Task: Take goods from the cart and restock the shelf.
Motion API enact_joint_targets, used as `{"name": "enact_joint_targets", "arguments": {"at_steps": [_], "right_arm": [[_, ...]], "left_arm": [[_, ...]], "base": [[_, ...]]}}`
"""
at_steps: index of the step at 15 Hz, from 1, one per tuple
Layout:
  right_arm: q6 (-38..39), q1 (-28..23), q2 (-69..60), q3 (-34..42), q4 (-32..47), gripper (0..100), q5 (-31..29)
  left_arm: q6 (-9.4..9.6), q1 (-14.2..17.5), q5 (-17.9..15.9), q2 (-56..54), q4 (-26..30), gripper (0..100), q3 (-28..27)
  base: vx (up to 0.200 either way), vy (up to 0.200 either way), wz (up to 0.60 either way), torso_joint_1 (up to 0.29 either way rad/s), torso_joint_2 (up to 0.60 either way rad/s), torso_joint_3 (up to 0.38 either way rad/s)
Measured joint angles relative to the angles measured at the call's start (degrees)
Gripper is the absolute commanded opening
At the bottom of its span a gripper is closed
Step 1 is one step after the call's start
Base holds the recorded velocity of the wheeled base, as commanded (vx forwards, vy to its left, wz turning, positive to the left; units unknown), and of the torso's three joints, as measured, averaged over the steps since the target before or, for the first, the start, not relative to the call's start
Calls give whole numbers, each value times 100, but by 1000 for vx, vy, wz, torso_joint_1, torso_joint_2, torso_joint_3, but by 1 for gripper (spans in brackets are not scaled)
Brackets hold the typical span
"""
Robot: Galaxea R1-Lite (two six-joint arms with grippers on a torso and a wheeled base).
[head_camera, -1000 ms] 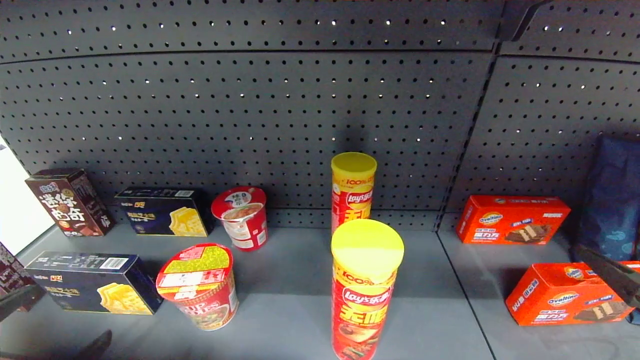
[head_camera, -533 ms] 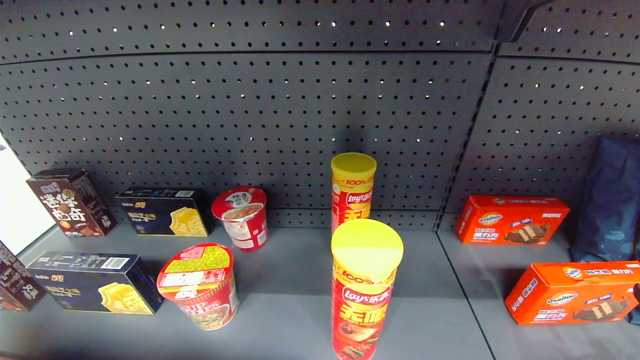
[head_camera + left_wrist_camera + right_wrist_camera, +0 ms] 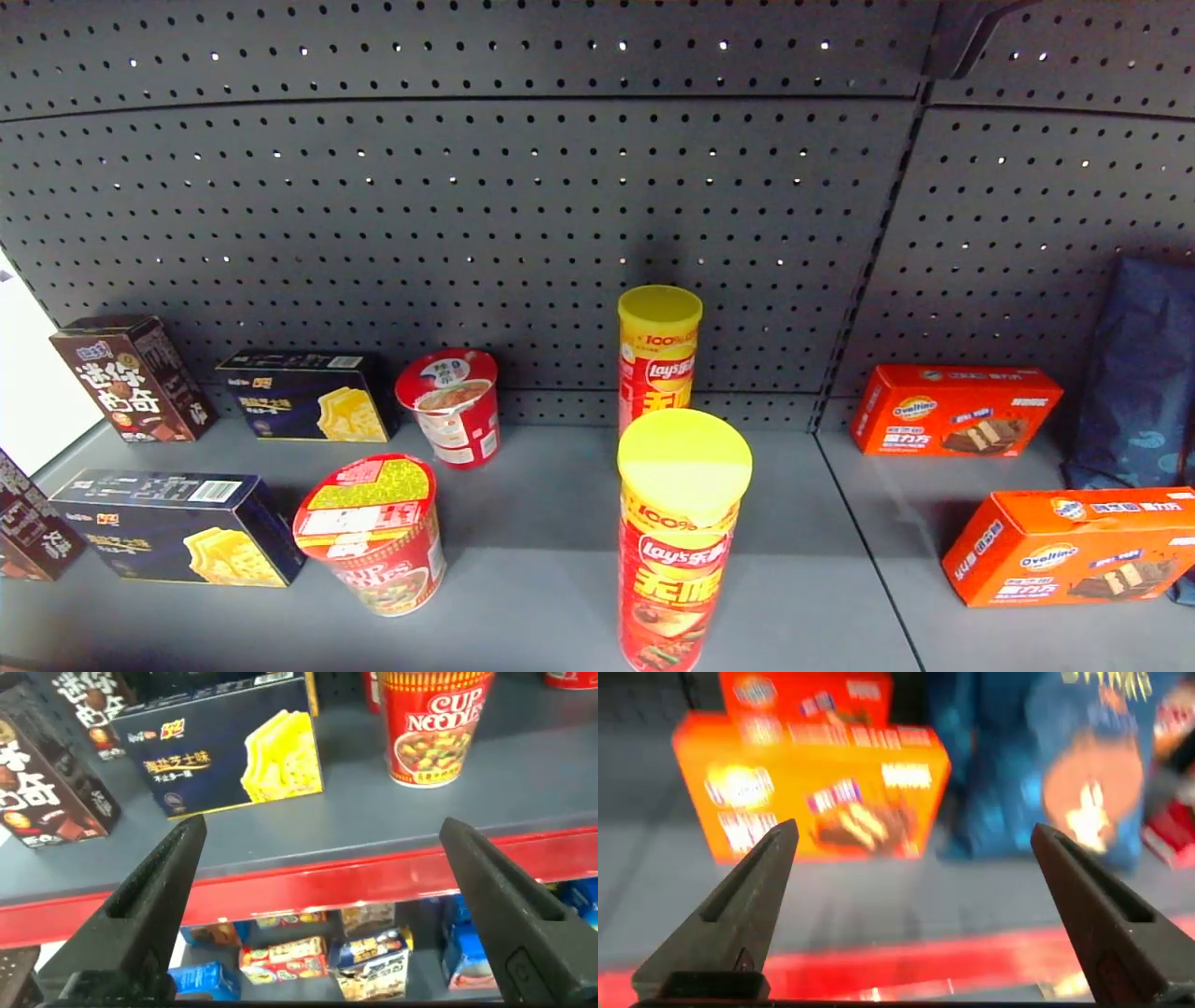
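Two grippers stood with fingers spread apart and nothing between them. The left gripper (image 3: 322, 829) faced the red shelf edge (image 3: 374, 873), with a tapered cup noodle (image 3: 432, 728) and a flat-lying navy box (image 3: 234, 751) just behind that edge. The right gripper (image 3: 913, 829) faced a rectangular orange carton (image 3: 817, 793) beside a soft blue bag (image 3: 1064, 765). With both jaws empty, a fetch step appeared due.

On the grey metal shelf (image 3: 551, 523), goods sat in front-to-back pairs, presumably for facing. A rigid cylindrical chip can (image 3: 681, 541) with a smooth yellow lid stood upright near the front. A second chip can (image 3: 658, 359) stood at 12 o'clock of it, near the perforated back panel (image 3: 467, 187). The cup noodle stood toward 9 o'clock of the front can, the orange carton toward 3 o'clock.
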Motion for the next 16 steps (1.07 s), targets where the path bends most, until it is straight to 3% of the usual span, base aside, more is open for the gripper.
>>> {"name": "enact_joint_targets", "arguments": {"at_steps": [3, 8, 10, 14, 16], "right_arm": [[95, -262, -1056, -29, 1378, 100, -63], [530, -383, -1638, -24, 1413, 100, 262], [757, -383, -1685, -44, 1474, 100, 457], [783, -383, -1705, -71, 1604, 100, 1636], [802, -390, -1708, -82, 1632, 100, 1658]], "left_arm": [[-2, 33, 13, -168, -29, 100, 29], [-20, 37, -310, -215, -46, 100, 35], [-178, 39, -567, -218, -46, 100, 35], [-339, 35, -586, -226, -45, 100, 35], [-339, 35, -597, -227, -45, 100, 33]], "base": [[0, 0, 0, 0, 0, 0], [0, 0, 0, 0, 0, 0], [0, 0, 0, 0, 0, 0], [0, 0, 0, 0, 0, 0], [0, 0, 0, 0, 0, 0]]}}
